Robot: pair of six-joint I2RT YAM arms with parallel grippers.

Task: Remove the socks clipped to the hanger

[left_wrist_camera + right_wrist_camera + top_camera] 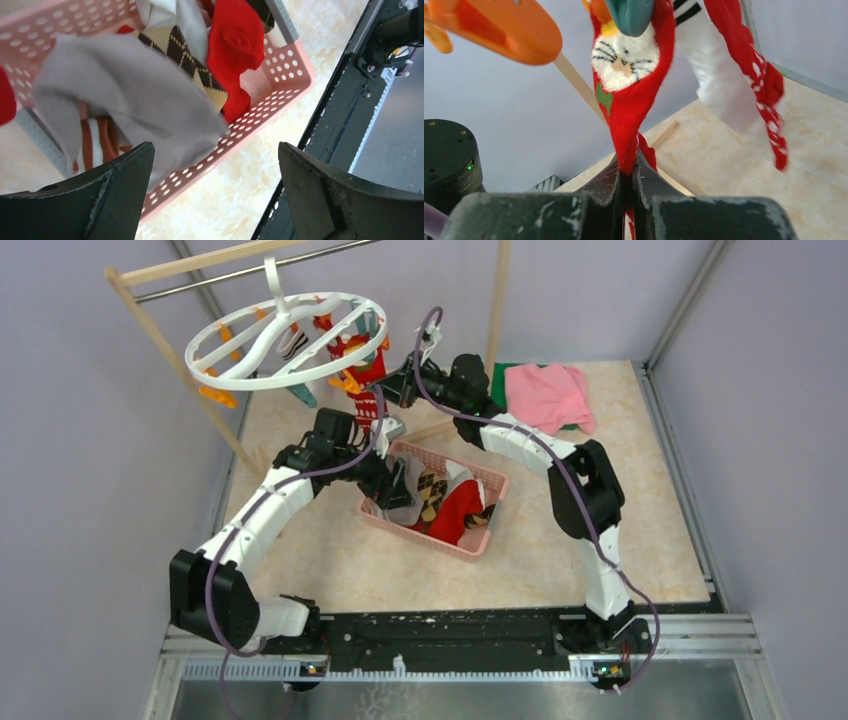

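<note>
At the far left stands a wooden rack point(170, 335) with a thin metal bar. From it hangs the hanger point(285, 340), a white plastic oval ring with curved crossbars and a hook. It is tilted, and orange and teal clips dangle under it. The socks still clipped sit under its right side, partly hidden by the ring in the top view.

The right wrist view shows them closer. A smooth orange clip point(499, 30) is cut off by the top edge. A teal clip point(629, 15) holds a red sock point(629, 90) of fuzzy knit with a white cat face. The right gripper point(628, 175) is clenched on the middle of this sock, and the fabric is pinched flat between the two dark fingers. Beside it hang a white sock point(719, 80) with black stripes and a red patterned sock point(764, 75). Their clips are out of the frame.

The left gripper point(215, 165) is released, its fingers wide apart above the pink basket point(280, 95), which is plastic with round holes. Inside lie a soft grey sock point(125, 95), blurred at its edges, a brown argyle sock point(185, 55) and a plain red sock point(235, 45). A piece with brown and white stripes is mostly covered by the grey one.

At the far right a folded pink cloth point(548, 395) lies on a green cloth point(500, 375), which shows only at its edge.
</note>
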